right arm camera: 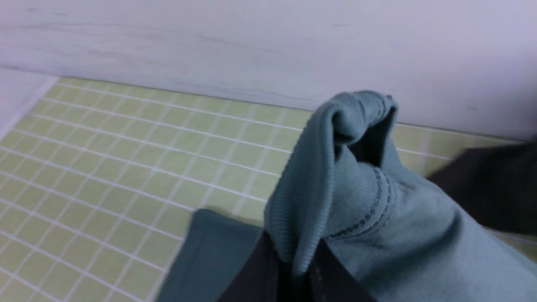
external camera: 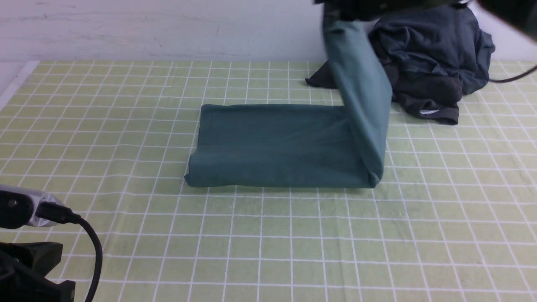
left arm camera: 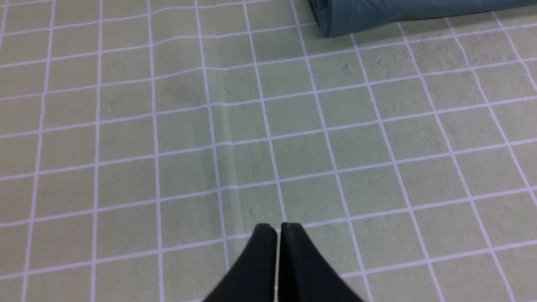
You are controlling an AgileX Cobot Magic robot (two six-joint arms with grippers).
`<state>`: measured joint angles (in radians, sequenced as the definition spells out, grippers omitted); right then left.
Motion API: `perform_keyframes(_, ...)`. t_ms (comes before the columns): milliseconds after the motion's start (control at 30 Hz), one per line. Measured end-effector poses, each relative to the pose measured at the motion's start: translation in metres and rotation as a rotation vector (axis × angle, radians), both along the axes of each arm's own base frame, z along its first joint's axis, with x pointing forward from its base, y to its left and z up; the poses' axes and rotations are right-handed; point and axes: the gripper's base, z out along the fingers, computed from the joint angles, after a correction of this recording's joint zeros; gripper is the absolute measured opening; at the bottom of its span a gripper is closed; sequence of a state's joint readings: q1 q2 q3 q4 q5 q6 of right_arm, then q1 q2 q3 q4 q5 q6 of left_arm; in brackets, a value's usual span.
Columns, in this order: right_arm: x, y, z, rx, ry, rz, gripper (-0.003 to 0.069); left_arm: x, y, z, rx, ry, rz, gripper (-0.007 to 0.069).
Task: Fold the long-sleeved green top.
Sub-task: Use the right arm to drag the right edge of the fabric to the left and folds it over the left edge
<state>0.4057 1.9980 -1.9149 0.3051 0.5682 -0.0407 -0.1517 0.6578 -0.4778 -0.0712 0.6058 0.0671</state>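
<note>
My left arm [external camera: 25,209] shows a silver-grey housing above black plastic, with a black cable [external camera: 94,247] plugged into it. The left gripper [left arm camera: 279,228] is two black tapered wedges. My right arm [external camera: 516,12] looks black and blurred.

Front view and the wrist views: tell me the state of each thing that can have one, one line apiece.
green long-sleeved top: partly folded, most of it lying flat, its right end held upright.
right gripper: shut on the top's ribbed edge, up high.
left gripper: shut, holding nothing, clear of the top.
dark grey garments: unfolded, crumpled in a heap at the far right.
</note>
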Motion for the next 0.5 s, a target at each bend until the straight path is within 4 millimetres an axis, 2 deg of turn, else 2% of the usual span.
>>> perform_keyframes(33, 0.000, 0.025, -0.017, 0.002, -0.001, 0.035, 0.0027, 0.000, 0.000, 0.000, 0.000, 0.000, 0.000, -0.0001)
perform_keyframes(67, 0.000, 0.041, -0.031, -0.001, 0.002, 0.058, 0.0034, 0.000, 0.000, 0.000, 0.000, 0.000, 0.000, -0.0001)
perform_keyframes(133, -0.001, 0.068, -0.057, -0.006, 0.008, 0.093, 0.0064, 0.000, 0.000, 0.000, 0.000, 0.000, 0.000, -0.0001)
perform_keyframes(167, -0.001, 0.070, -0.058, -0.003, 0.004, 0.094, 0.0073, 0.000, 0.000, 0.000, 0.000, 0.000, 0.000, -0.0001)
perform_keyframes(233, -0.002, 0.094, -0.084, 0.002, -0.002, 0.117, 0.0139, 0.000, 0.000, 0.000, 0.000, 0.000, 0.000, -0.0001)
perform_keyframes(400, -0.007, 0.110, -0.091, 0.010, -0.036, 0.138, 0.0248, 0.000, 0.000, 0.000, 0.000, 0.000, 0.000, -0.0001)
perform_keyframes(500, -0.008, 0.110, -0.090, -0.030, -0.062, 0.158, 0.0272, 0.000, 0.000, 0.000, 0.000, 0.000, 0.000, -0.0001)
